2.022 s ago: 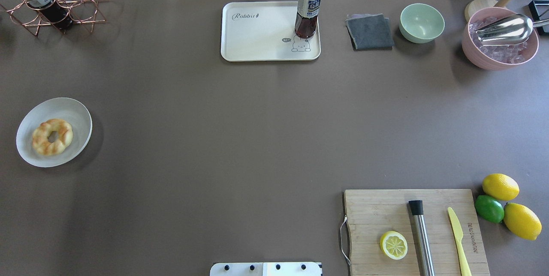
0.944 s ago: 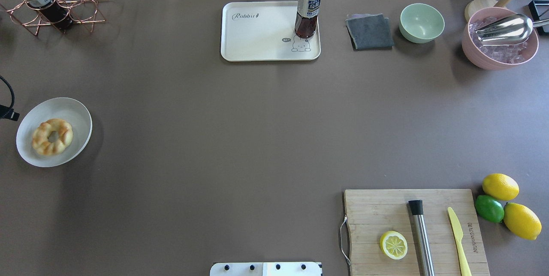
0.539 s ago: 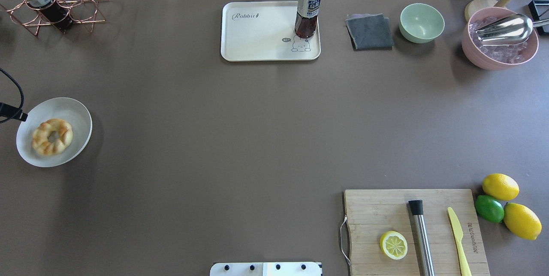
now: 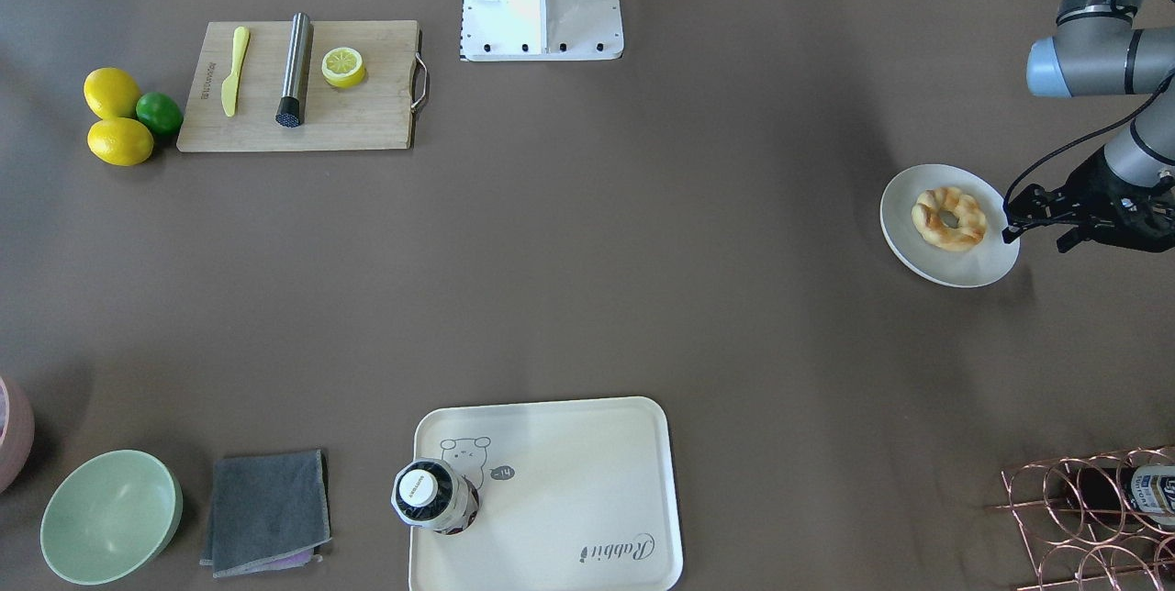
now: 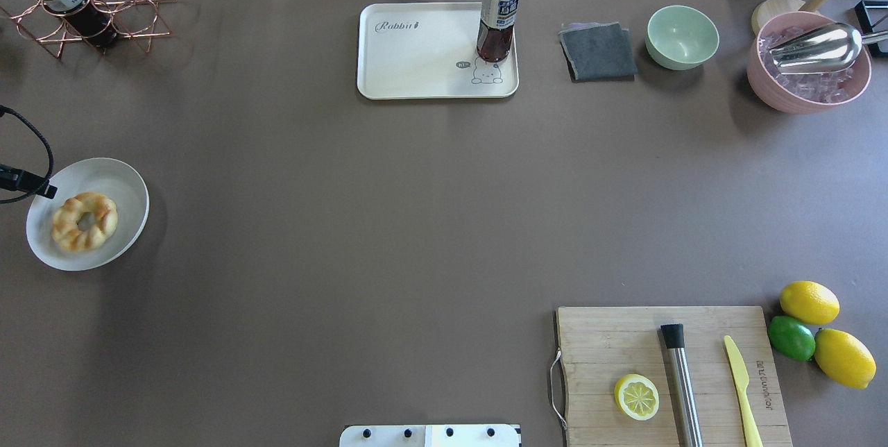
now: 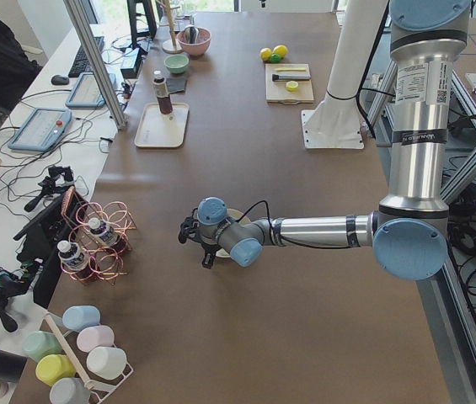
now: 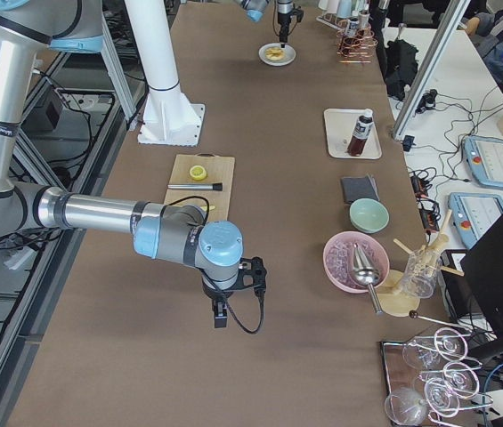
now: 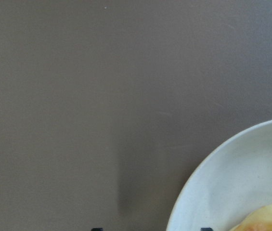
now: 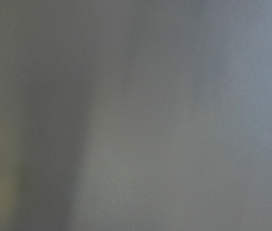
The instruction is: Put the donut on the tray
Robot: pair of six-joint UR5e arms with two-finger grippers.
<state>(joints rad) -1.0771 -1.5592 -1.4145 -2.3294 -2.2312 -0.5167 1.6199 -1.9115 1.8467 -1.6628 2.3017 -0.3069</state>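
Note:
The donut (image 5: 84, 221) lies on a round white plate (image 5: 118, 187) at the table's left; the front view shows it too (image 4: 949, 218). The cream tray (image 5: 416, 65) sits at the far middle and is also in the front view (image 4: 569, 481). My left gripper (image 4: 1037, 238) points down, open and empty, over the plate's outer rim. One fingertip (image 5: 48, 191) is above the rim, the other off the plate. The left wrist view shows the plate's rim (image 8: 208, 168) and a sliver of donut (image 8: 265, 219). My right gripper (image 7: 222, 313) shows only in the right side view, open and empty.
A dark drink bottle (image 5: 497, 17) stands on the tray's right side by the bear drawing. A copper wire rack (image 5: 97, 3) is at the far left. A cutting board (image 5: 666, 370) holding a lemon half (image 5: 636, 397) is at the near right, beside whole lemons (image 5: 809, 302).
My left gripper has come in from the overhead view's left edge and moved right, so its finger now reaches over the plate's rim. The donut has not moved.

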